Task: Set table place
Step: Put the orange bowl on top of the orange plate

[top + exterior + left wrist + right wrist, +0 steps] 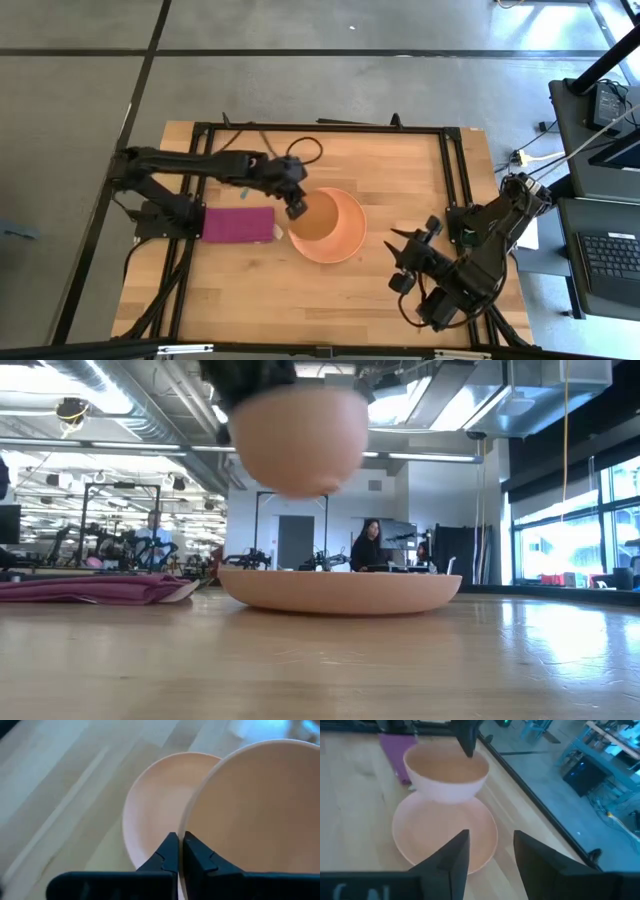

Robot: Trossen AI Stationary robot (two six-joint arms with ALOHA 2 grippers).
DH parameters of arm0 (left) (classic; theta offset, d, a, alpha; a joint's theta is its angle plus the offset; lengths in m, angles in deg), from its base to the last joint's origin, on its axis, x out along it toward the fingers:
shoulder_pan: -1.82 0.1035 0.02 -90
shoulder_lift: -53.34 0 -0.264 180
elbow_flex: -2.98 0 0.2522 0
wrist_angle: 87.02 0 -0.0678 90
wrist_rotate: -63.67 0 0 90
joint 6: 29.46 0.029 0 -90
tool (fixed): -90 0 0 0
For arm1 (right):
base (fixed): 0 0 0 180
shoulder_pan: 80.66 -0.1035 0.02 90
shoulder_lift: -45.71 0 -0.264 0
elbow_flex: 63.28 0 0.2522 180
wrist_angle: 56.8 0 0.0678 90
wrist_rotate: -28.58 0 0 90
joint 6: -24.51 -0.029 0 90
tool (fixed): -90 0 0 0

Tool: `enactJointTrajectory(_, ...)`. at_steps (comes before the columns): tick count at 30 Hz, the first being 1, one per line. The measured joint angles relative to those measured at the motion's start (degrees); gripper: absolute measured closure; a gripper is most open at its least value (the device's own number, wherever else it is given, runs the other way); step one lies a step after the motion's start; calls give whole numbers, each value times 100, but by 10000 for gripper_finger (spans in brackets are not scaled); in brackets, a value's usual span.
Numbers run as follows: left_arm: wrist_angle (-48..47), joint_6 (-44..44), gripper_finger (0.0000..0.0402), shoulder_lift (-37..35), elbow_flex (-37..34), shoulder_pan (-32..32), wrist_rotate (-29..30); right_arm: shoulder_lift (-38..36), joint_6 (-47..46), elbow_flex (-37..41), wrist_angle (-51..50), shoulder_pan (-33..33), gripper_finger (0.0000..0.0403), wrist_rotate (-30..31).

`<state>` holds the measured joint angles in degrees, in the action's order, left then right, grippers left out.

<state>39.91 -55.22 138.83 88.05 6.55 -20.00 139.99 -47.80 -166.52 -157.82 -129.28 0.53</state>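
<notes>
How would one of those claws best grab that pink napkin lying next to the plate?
The napkin lies flat and folded on the table, left of the plate, so I'd come straight down from above and pinch its raised folded edge nearest the plate, where the layers look thickest in the low view. The left gripper is closest but is shut on the bowl; the right gripper waits open.

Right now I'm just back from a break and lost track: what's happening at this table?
The left gripper is shut on the rim of the salmon-orange bowl, holding it in the air above the matching plate, which lies on the table. The magenta napkin lies flat beside the plate. The right gripper waits open off to the plate's other side, holding nothing.
</notes>
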Motion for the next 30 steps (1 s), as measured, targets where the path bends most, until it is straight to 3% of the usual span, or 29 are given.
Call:
enactJointTrajectory(8, 1180, 438, 401, 1153, 0, 414, -950, -125, -603, 466, -272, 0, 249, -32)
enactJointTrajectory(19, 1063, 538, 399, 1703, -7, 581, -885, -732, -1249, 1566, 193, 0, 249, -215)
enactJointTrajectory(30, 1018, 490, 399, 1741, -7, 576, -861, -874, -1148, 1765, 571, 0, 249, -315)
